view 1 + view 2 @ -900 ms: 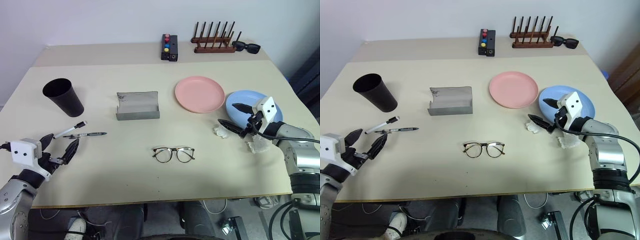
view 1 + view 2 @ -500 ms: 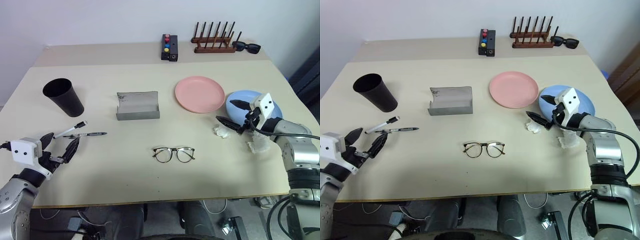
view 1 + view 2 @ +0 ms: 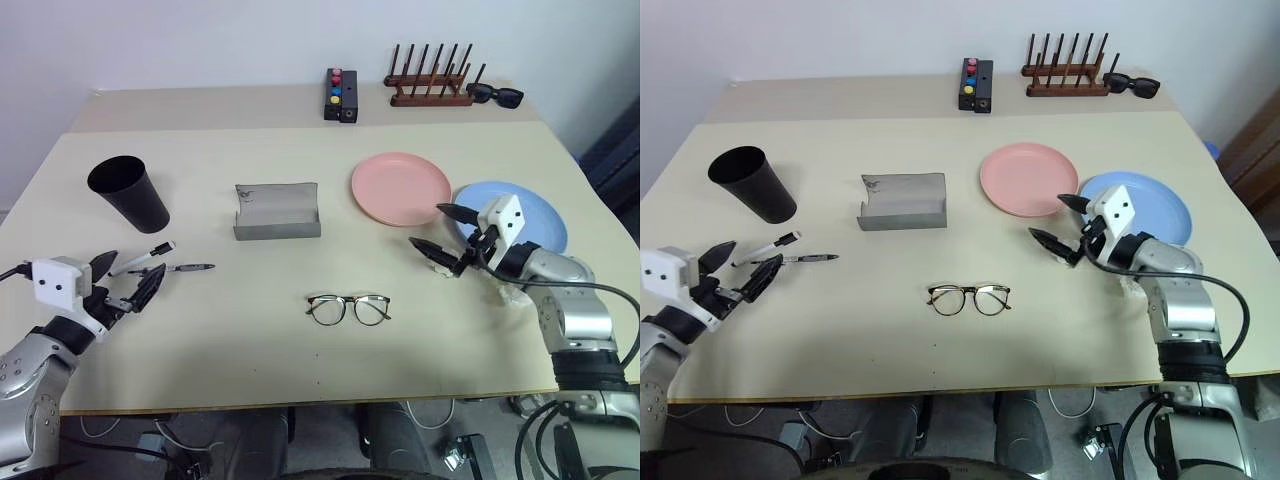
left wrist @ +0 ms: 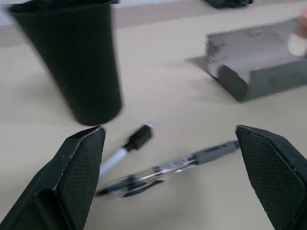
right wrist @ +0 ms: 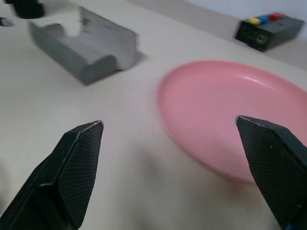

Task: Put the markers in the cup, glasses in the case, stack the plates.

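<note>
Jaws on both the left gripper [image 3: 125, 283] and right gripper [image 3: 440, 232] are spread wide, empty. Nothing's done yet: markers [image 3: 160, 260] lie beside the cup [image 3: 128, 193], glasses [image 3: 348, 308] sit on the surface [image 3: 250, 350] near the open case [image 3: 277, 211], plates [image 3: 400, 187] unstacked.

Two markers [image 3: 160, 260] lie flat just ahead of the wide-open left gripper [image 3: 125, 285], the upright black cup [image 3: 128, 194] beyond. The pink plate [image 3: 400, 187] lies ahead of the wide-open right gripper [image 3: 445, 232], the blue plate [image 3: 535, 212] beside it. The open grey case [image 3: 277, 211] and the folded glasses [image 3: 348, 309] lie between both grippers.
</note>
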